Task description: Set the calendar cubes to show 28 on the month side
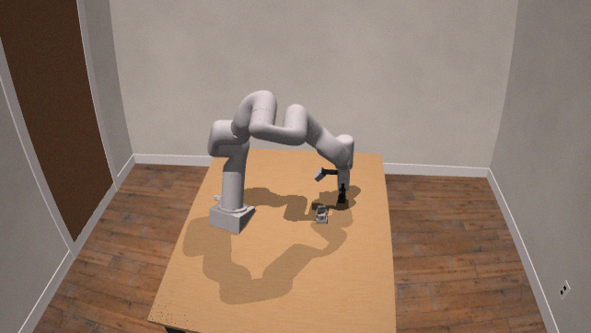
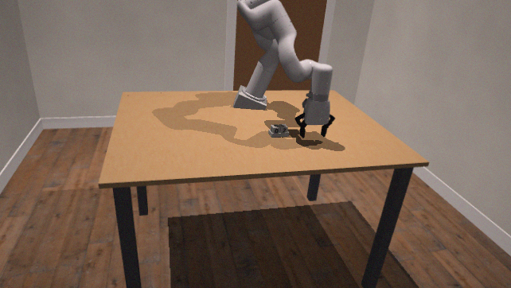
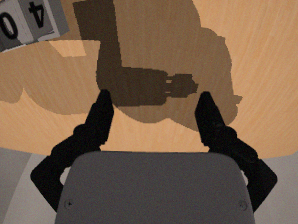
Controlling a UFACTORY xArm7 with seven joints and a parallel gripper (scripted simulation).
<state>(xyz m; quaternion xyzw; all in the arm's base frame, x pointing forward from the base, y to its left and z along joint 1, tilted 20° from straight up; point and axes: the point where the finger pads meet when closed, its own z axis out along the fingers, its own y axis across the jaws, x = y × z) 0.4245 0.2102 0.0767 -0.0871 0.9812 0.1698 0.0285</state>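
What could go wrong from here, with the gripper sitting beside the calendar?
1. The open, empty gripper hangs low right beside the tray; a sideways move could shove it instead of clearing it.
2. The cubes stand close together, showing 0 and 4, so wide fingers may nudge the neighbouring cube.

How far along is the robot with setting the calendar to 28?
Nothing looks done: in the wrist view the cubes show 0 and 4, not 28. Nothing is in hand; the gripper hangs open over the table, beside the calendar. Still left: turning the cubes to 2 and 8, seating them in the tray, letting go.
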